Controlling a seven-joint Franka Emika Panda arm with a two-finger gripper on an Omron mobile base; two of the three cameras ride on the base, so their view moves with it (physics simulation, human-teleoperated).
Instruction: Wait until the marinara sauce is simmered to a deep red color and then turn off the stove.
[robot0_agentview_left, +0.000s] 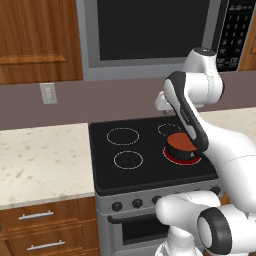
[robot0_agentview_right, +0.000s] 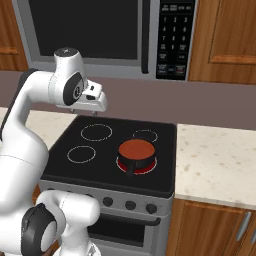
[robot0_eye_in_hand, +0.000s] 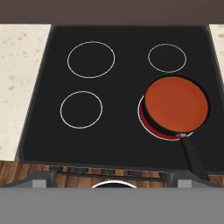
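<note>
Marinara sauce (robot0_eye_in_hand: 176, 103) looks orange-red, not deep yet; stove (robot0_eye_in_hand: 122, 140) knobs are small, stiff: you'd pinch one w/ pincer (robot0_agentview_right: 86, 113), jaws now apart.

A home kitchen: a black-topped stove (robot0_agentview_left: 150, 150) at centre frame, a steel microwave (robot0_agentview_right: 100, 35) along the top, wooden cabinets (robot0_agentview_left: 37, 40) upper left, speckled stone counters (robot0_agentview_left: 42, 162) lower left.

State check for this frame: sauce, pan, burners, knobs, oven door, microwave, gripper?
Sauce: orange-red, flat, not yet deep red.
Pan: upright on front right burner.
Front right burner: glowing red, on.
Other burners: dark.
Knobs: position unreadable.
Oven door: closed.
Microwave: closed.
Gripper: open.
</note>
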